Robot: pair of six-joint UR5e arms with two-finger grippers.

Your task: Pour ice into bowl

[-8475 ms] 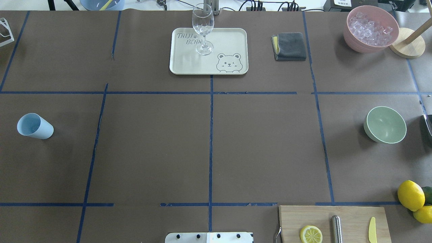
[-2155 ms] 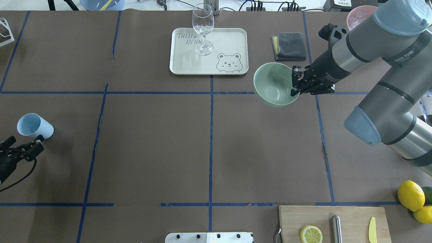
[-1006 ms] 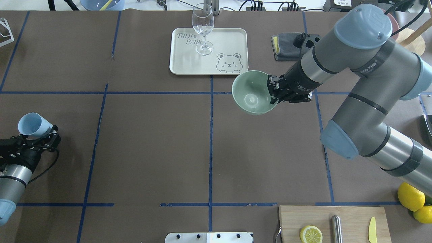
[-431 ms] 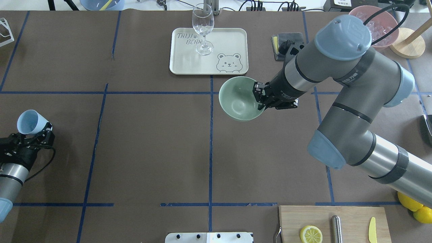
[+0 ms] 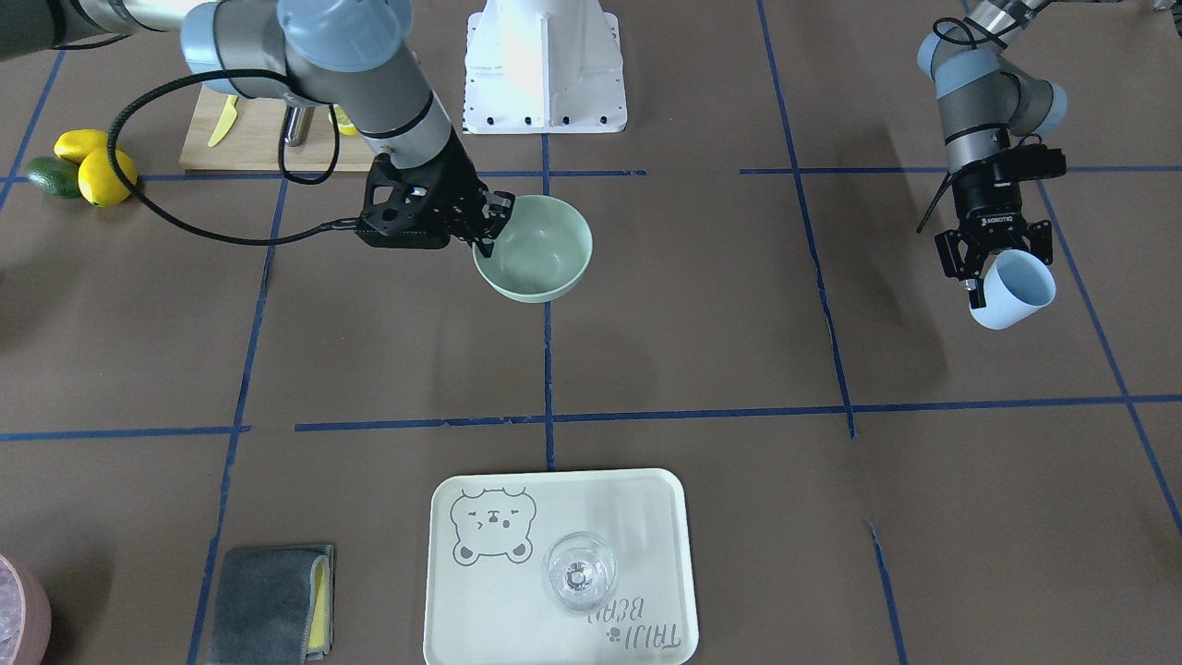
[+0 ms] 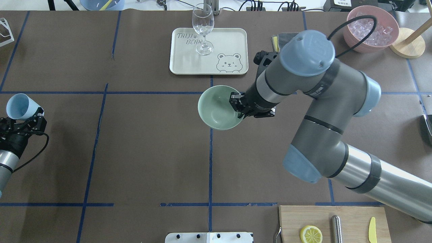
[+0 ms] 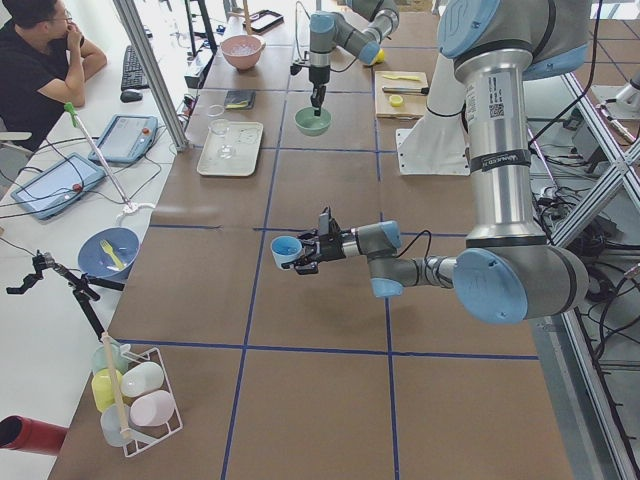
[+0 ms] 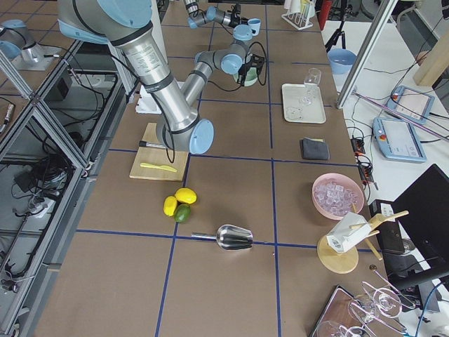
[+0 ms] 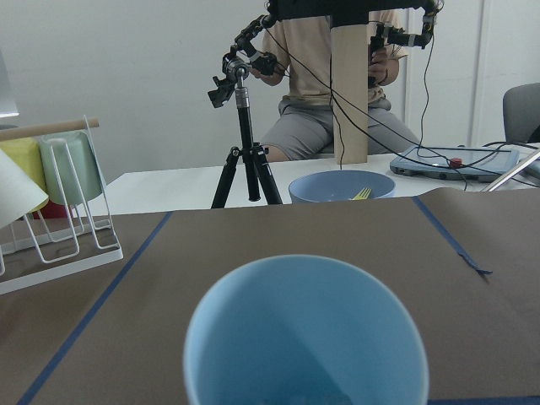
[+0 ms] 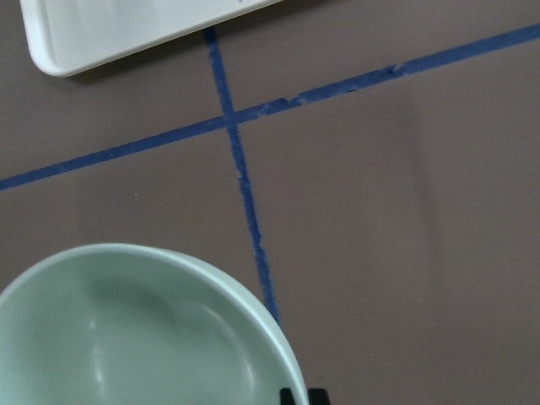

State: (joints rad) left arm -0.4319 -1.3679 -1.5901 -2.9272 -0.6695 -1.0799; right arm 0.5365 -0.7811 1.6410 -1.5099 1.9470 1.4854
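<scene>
My right gripper is shut on the near rim of the pale mint-green bowl and holds it over the blue centre line near the table's middle. The bowl is upright and empty, and shows in the right wrist view. My left gripper is shut on the light blue cup, lifted and tilted at the table's left side. The cup's visible inside looks bare; its bottom is cut off. The ice lies in the pink bowl at the far right.
A cream tray with a stemmed glass stands just beyond the bowl. A grey cloth lies right of the tray. A cutting board with a lemon half is at the front right. A metal scoop lies nearby.
My right arm picked the mint bowl up from the right side and carried it left to the table's middle. My left gripper closed on the blue cup and lifted it.
</scene>
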